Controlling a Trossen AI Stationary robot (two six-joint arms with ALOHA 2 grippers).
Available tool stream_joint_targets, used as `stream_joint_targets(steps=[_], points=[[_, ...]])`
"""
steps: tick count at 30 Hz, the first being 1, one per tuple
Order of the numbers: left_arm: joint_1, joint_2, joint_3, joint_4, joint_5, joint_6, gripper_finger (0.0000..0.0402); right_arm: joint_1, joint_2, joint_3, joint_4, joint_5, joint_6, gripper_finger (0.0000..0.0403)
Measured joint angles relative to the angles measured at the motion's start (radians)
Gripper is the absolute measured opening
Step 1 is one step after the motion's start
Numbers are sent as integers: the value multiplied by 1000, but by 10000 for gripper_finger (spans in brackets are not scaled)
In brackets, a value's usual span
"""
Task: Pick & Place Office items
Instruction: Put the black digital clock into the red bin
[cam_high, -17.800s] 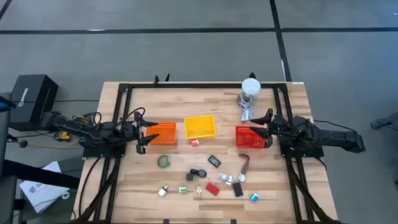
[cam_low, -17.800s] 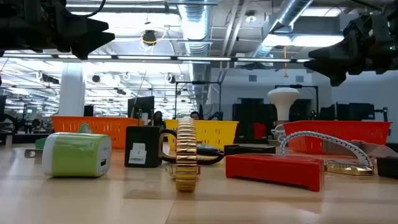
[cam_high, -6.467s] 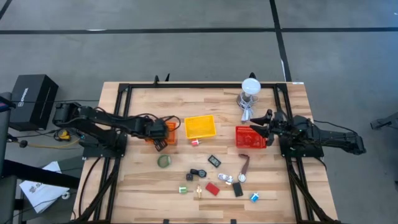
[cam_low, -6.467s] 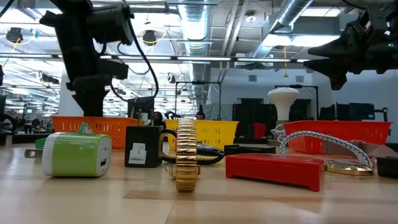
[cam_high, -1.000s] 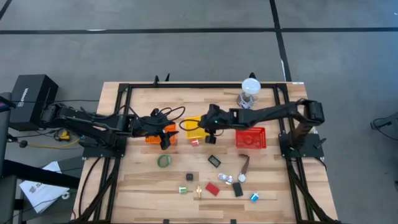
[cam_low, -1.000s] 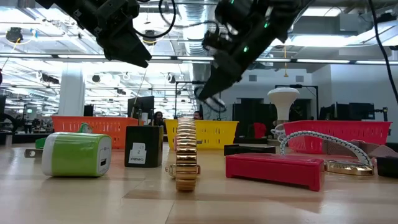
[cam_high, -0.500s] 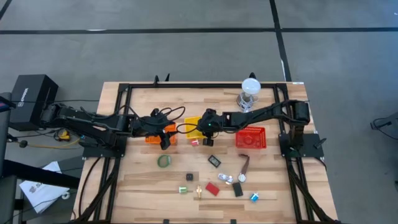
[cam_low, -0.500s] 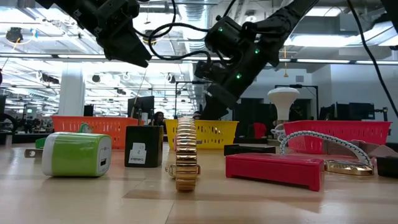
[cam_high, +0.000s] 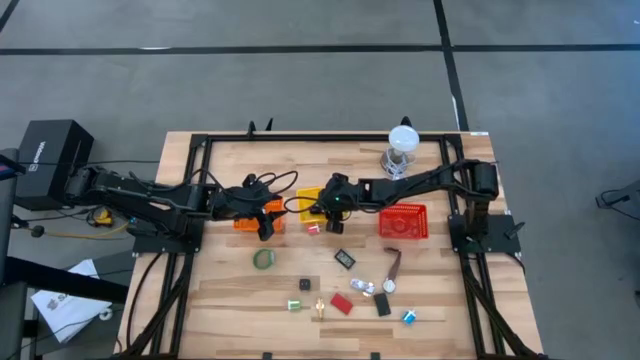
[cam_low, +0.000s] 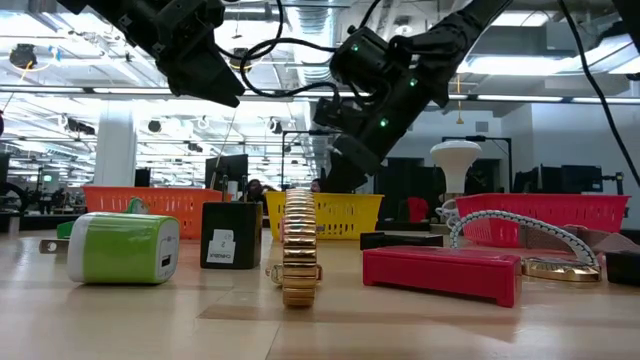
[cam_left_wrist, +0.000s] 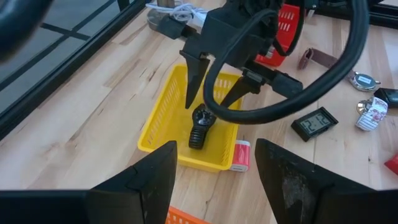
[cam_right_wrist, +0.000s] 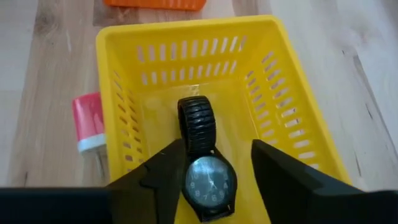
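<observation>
Right tool (cam_right_wrist: 211, 168) spread over yellow bin (cam_right_wrist: 298, 124), black watch (cam_right_wrist: 202, 162) dropped inside (previously carried)

A big open robotics lab or industrial workspace. Beyond the butcher-block table (cam_high: 330, 290) in its black metal frame (cam_high: 200, 190), exposed silver ducts (cam_low: 310, 40) and strip lights run under a bare ceiling, rows of dark monitors (cam_low: 400, 180) stand behind, and grey concrete floor (cam_high: 300, 80) surrounds the table.
</observation>
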Motion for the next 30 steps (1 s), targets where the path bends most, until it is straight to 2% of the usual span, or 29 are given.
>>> stream_joint_targets(steps=[7, 15, 25, 30], points=[[0, 0, 0, 1, 0, 0, 213, 23, -6, 56, -72, 1, 0, 212], [0, 0, 0, 4, 0, 0, 213, 50, -7, 186, -269, 1, 6, 215], [0, 0, 0, 4, 0, 0, 213, 102, -7, 311, -530, -1, 178, 210], [0, 0, 0, 4, 0, 0, 213, 153, -7, 324, -640, -5, 299, 214]])
